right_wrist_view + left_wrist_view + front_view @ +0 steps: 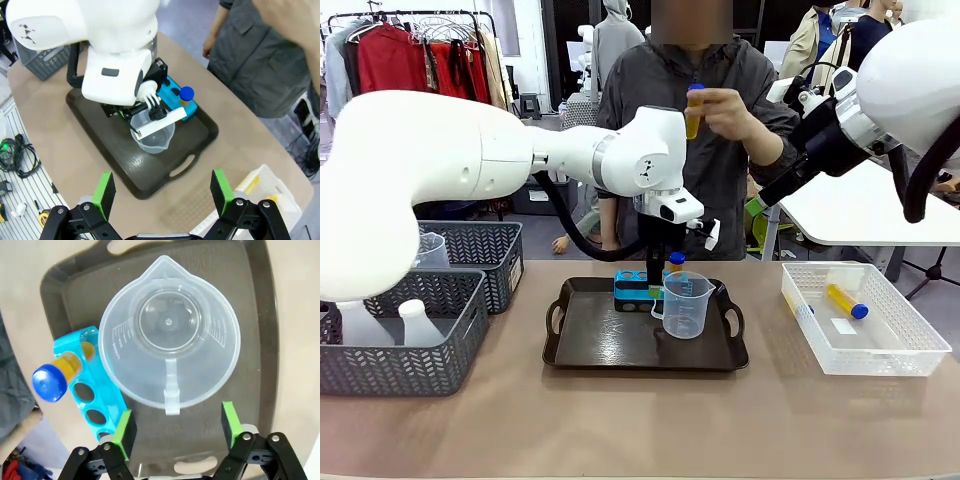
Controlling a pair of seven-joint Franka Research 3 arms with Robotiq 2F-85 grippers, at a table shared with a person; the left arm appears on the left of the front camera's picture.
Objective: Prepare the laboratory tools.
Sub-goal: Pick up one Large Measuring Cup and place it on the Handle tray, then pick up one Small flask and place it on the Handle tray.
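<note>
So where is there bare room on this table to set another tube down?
The widest bare table is the near strip in front of the black tray. Narrower gaps lie between tray and grey baskets, and between tray and white basket. The tray's near left floor is bare; its far middle is crowded by beaker and blue rack.

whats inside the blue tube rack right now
One blue-capped yellow-filled tube stands in an end hole of the blue tube rack. The next two holes look empty. The last hole is partly hidden behind a pad of the left tool, so unclear.
</note>
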